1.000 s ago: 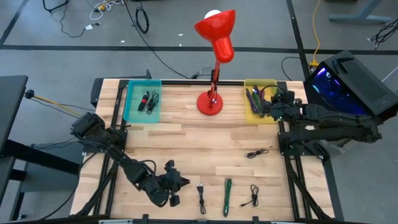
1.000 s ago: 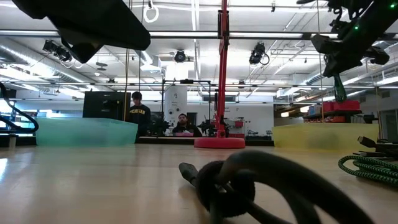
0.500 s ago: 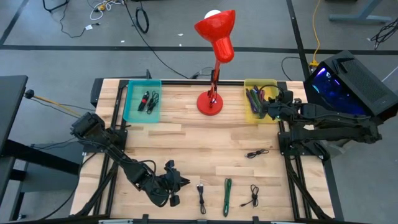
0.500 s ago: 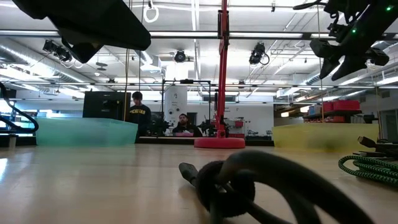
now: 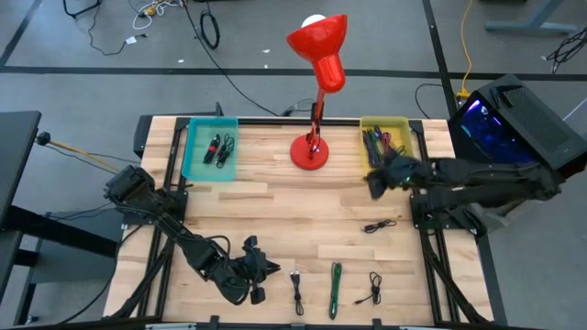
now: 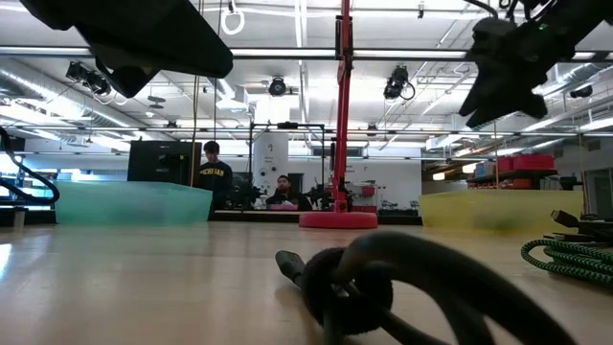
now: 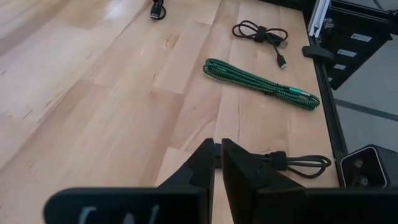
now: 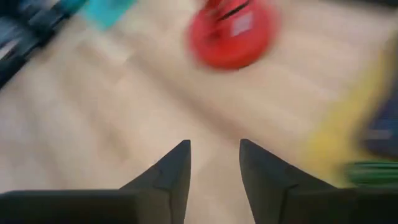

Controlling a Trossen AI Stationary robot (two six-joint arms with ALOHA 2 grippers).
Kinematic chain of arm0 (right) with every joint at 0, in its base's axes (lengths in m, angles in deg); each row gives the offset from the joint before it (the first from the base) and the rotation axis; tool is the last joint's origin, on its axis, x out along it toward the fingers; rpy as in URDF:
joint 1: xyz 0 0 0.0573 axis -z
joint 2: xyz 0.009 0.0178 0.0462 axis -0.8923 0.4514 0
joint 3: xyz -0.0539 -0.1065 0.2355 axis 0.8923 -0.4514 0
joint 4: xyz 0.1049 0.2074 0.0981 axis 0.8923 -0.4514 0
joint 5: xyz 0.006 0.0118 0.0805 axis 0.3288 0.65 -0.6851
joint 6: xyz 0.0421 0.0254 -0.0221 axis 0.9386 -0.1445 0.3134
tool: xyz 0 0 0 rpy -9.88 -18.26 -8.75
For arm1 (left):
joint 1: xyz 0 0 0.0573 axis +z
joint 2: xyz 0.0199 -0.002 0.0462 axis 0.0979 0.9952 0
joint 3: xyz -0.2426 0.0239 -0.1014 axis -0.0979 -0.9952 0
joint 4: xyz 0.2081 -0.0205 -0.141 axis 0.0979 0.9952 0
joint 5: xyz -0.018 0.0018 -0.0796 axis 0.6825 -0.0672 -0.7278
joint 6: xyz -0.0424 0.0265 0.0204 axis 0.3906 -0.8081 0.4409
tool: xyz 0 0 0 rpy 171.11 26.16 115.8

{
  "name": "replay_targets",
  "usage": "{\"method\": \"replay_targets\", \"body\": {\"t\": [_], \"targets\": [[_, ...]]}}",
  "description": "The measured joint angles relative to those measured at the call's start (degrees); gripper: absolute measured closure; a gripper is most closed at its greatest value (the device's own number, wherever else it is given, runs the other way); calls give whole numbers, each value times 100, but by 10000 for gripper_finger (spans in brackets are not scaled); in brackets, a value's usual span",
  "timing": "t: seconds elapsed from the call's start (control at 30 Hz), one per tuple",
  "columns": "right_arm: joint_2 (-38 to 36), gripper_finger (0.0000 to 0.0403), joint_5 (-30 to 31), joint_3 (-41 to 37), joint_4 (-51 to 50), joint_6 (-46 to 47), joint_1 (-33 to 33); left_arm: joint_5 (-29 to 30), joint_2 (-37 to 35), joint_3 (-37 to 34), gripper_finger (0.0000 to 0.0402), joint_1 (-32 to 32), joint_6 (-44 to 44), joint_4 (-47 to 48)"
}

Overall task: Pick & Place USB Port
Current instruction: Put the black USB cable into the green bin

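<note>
Lying loose on the pale wooden table near its right edge, the small black coiled USB cable is judged light, limp and easily tangled, so it is best pinched at the bundled middle. The right gripper, fingers parted and empty, is held raised just beside the yellow plastic bin. The left gripper is parked low at the front edge, closed on nothing.
</note>
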Motion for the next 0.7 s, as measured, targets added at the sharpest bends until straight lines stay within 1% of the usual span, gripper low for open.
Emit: {"method": "replay_targets", "body": {"t": [0.1, 0.2, 0.3, 0.53, 0.7], "targets": [[221, 269, -363, -314, 759, -59, -488, 0, 0, 0, 369, 0, 0, 0], [407, 275, -440, -471, 1150, -153, -864, 0, -2, 0, 369, 2, 0, 0], [530, 282, -444, -513, 1154, -179, -1148, -2, -2, 0, 369, 2, 2, 0], [757, 291, -885, -518, 1084, -157, -1957, -4, -2, 0, 369, 2, 0, 2], [940, 288, -1051, -518, 801, 236, -2411, -4, -2, 0, 369, 2, 11, 2]]}}
